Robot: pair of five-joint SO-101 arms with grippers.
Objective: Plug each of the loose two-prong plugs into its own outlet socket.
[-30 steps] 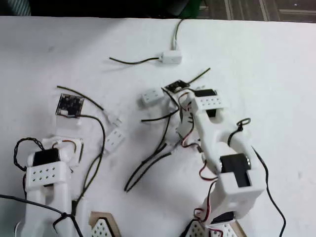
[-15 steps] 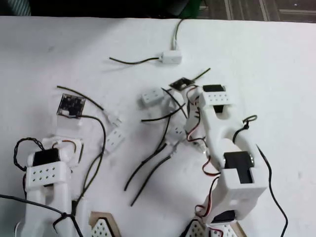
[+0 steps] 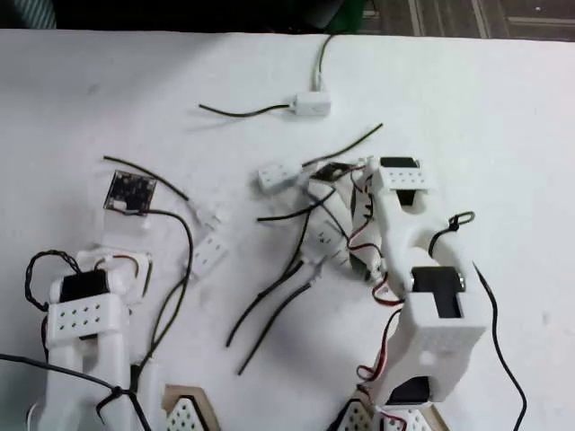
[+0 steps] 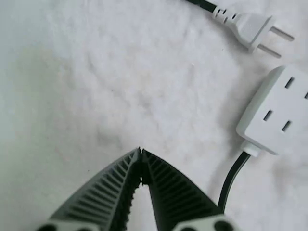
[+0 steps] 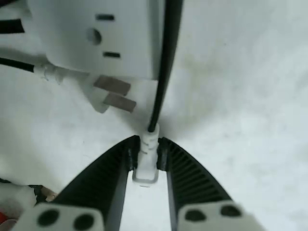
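In the right wrist view my right gripper [image 5: 146, 150] is shut on a white two-prong plug [image 5: 146, 163] by its body. Its black cable [image 5: 163, 62] runs away past a white outlet socket [image 5: 96, 38]. Another white plug [image 5: 108, 96] lies with its flat prongs just under that socket. In the left wrist view my left gripper [image 4: 141, 163] is shut with nothing in it. A white plug [image 4: 250, 30] and a white outlet socket [image 4: 276, 113] lie on the table beyond it. From above, the right arm [image 3: 400, 211] stands at centre right and the left arm [image 3: 85, 305] at the bottom left.
From above, another white socket [image 3: 310, 105] lies at the back and one [image 3: 277, 176] lies near the middle. A dark circuit board [image 3: 128, 190] sits at the left and a small dark board [image 3: 330, 171] sits on the right arm. Loose black cables [image 3: 269, 301] cross the table's middle.
The right arm has shifted right and drawn back, taking its plug and its small dark board along. The left arm has stayed still.
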